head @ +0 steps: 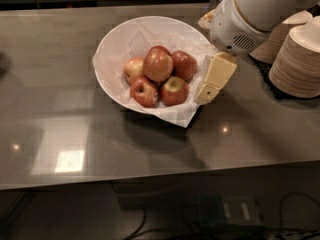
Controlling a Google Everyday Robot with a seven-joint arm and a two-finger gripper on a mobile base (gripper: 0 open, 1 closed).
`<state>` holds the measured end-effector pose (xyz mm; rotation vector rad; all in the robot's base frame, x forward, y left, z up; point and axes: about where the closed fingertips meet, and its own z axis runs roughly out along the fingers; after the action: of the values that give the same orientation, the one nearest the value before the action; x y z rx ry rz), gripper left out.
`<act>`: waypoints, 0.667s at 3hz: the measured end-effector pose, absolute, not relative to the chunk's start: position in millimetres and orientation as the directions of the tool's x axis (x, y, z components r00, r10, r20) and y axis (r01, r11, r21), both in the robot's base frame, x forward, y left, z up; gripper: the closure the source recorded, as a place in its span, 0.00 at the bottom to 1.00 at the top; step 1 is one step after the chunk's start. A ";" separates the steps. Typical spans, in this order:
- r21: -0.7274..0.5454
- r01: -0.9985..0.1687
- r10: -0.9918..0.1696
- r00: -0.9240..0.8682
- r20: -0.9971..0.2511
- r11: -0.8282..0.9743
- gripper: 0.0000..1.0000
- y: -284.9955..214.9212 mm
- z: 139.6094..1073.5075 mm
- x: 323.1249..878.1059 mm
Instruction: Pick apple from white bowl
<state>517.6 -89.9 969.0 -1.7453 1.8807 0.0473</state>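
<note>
1. Task item: five red-and-yellow apples (158, 65) lie heaped in the white bowl (107, 46). The bowl stands mid-counter (75, 119), nearer the far edge than the near edge. One apple rides on top of the heap and four sit around it.
2. End effector (210, 86): it hangs low just outside the bowl's rim on the side facing the counter's right edge, above the crumpled paper liner (181, 115). Whether it is open or closed cannot be told. No apple is in it.
3. Governing relation: the heap lies from the end effector toward the counter's left edge. The closest fruit is the near-right apple (174, 90), with the far-right apple (183, 64) next. The apples are roughly round, so no long axis dictates the approach.
4. Clearance, as a judgement: the rim stands between the end effector and the fruit, so the move calls for a lift over it. The stacked beige bowls (297, 64) at the right edge crowd the arm, and open room lies toward the left and near edges.
</note>
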 end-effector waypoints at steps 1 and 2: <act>-0.328 -0.932 -0.851 0.046 -0.523 0.151 0.03 -85.1 962.6 536.1; -0.309 -0.944 -0.819 0.087 -0.568 0.114 0.18 -71.7 955.0 548.7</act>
<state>548.7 -71.7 955.0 -1.7220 1.7491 0.2479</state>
